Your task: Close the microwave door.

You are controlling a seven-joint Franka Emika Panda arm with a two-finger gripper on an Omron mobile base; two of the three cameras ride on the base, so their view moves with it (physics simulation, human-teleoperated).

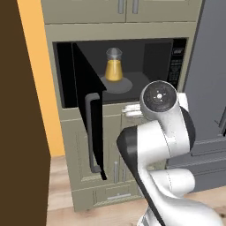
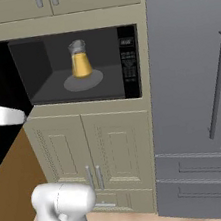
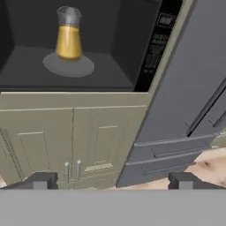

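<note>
The microwave door (image 1: 90,119) stands swung out, hinged on the left, its handle (image 1: 91,132) upright. The gripper (image 3: 112,180) faces the cabinets, fingers spread wide, holding nothing.

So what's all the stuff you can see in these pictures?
microwave door: one, black with a dark-grey bar handle, swung open at the microwave's left
microwave: one, black inside, built into the cabinets
flask: one, clear with yellow liquid, on the grey turntable
control panel: one, black, right of the cavity
cabinet doors: beige, above and below the microwave
refrigerator: one, grey, right side
floor: light wood
arm: one, white with dark joints
jaws: dark tips wide apart, holding nothing
</note>
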